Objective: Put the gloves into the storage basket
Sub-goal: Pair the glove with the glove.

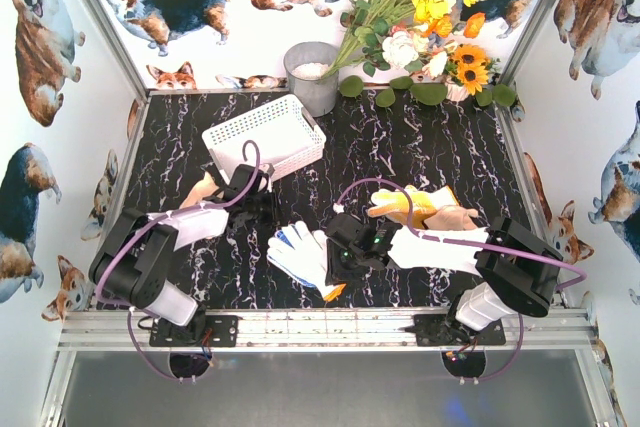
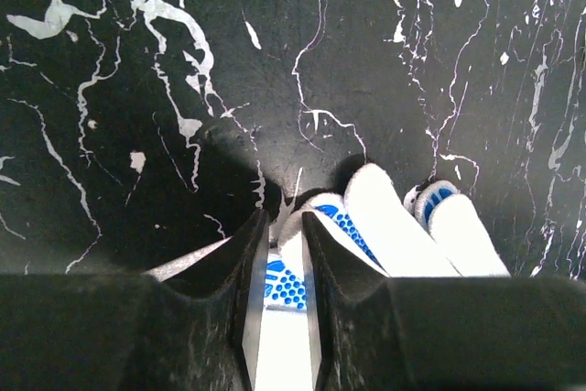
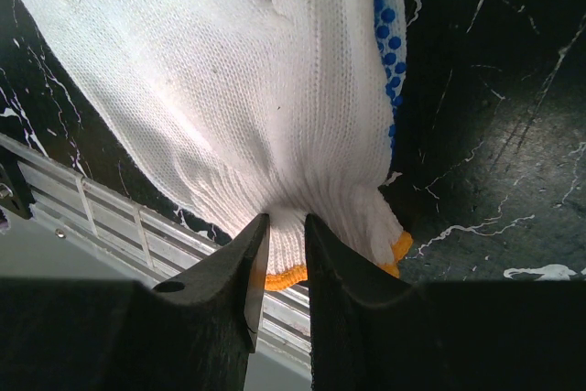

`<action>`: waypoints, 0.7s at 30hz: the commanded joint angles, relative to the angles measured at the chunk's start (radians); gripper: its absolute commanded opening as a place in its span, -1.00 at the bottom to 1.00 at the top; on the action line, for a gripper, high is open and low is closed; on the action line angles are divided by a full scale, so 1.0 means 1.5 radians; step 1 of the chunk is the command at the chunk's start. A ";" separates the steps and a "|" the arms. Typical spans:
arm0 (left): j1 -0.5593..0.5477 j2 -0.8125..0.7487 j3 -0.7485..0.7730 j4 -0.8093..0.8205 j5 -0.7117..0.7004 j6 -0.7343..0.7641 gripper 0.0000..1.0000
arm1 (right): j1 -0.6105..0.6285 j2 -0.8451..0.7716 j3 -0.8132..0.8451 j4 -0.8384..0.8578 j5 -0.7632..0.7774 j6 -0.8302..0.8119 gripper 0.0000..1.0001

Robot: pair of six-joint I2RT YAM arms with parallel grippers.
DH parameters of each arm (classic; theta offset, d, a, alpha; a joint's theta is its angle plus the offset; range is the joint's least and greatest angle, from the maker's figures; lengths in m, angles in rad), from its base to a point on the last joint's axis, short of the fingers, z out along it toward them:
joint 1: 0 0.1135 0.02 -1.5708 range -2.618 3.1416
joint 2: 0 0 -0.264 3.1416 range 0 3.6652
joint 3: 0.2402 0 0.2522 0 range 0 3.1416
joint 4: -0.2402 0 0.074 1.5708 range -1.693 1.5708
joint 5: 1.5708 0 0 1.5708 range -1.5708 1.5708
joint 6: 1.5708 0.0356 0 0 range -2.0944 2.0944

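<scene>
The white latticed storage basket (image 1: 265,134) lies at the back left of the table. My left gripper (image 1: 258,197) (image 2: 284,217) is just in front of it, shut on a white glove with blue dots (image 2: 385,231). My right gripper (image 1: 345,252) (image 3: 286,219) is shut on the orange-trimmed cuff of the same glove (image 1: 303,255) (image 3: 229,89), which lies near the front centre. A yellow glove (image 1: 412,204) and a cream glove (image 1: 452,217) lie at the right. Another cream glove (image 1: 200,190) lies at the left.
A grey round pot (image 1: 312,75) stands behind the basket. A bunch of flowers (image 1: 420,17) fills the back right corner. The metal front rail (image 1: 320,327) runs close under the right gripper, and walls enclose the table on three sides.
</scene>
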 commanded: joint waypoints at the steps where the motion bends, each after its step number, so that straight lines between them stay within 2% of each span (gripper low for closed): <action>1: -0.011 0.009 0.003 0.028 0.008 0.006 -0.71 | 0.000 0.013 0.003 -0.005 0.034 -0.014 -0.47; 7: -0.014 -0.013 -0.012 0.031 -0.011 -0.004 -1.00 | 0.000 0.018 0.004 -0.008 0.034 -0.013 -0.47; 21: -0.014 -0.141 -0.087 -0.004 -0.072 -0.031 -1.00 | 0.000 0.026 0.007 -0.016 0.036 -0.009 -0.47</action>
